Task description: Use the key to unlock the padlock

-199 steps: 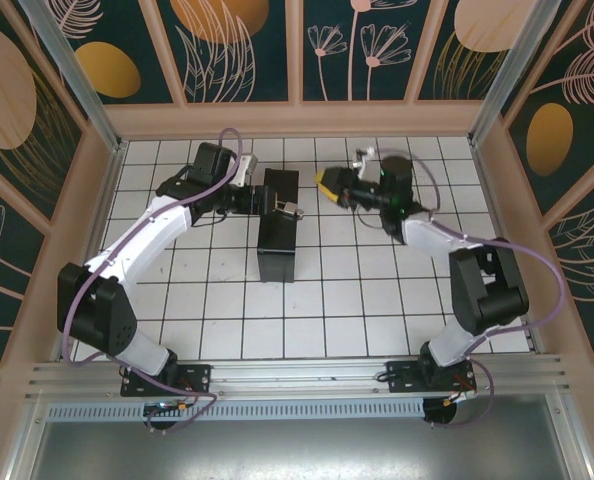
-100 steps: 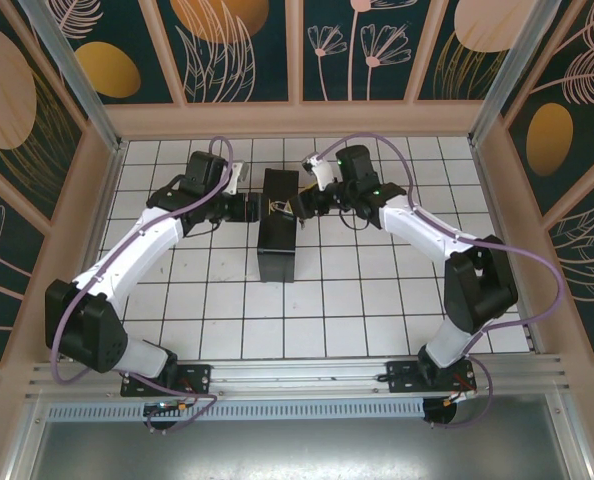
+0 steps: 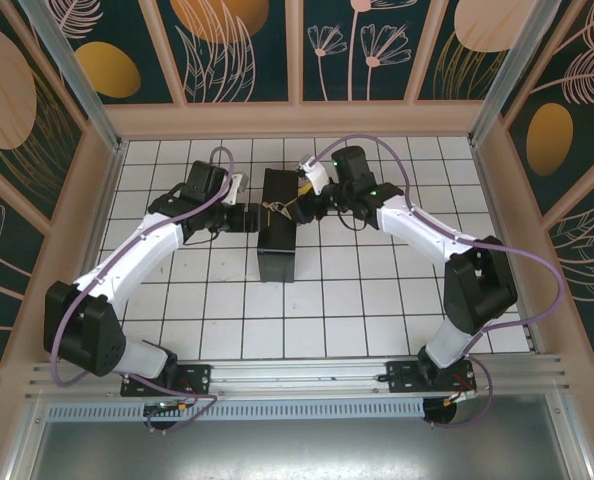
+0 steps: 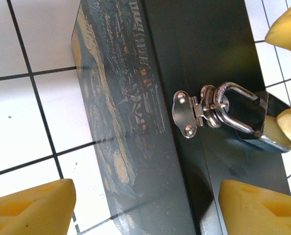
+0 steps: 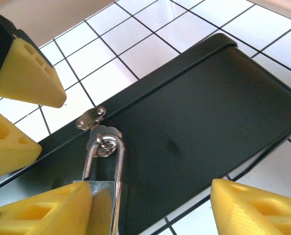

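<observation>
The small silver padlock hangs by its thin shackle from the hasp of the black box. My right gripper is open around it. Its left finger rests against the padlock's body and its right finger is far off over the box's edge. In the left wrist view the padlock lies at the right, on the box with its starry painted lid. My left gripper stands open astride the box. From above, the left gripper and the right gripper flank the padlock. The key is out of view.
The box lies lengthwise on the white tiled floor mid-table, its middle between the two grippers. Wooden walls enclose the floor on three sides. Open tiles lie in front of the box and to both sides.
My right gripper swung left from the tiles beside the box onto the padlock. My left gripper drew back a little from the box's left side.
</observation>
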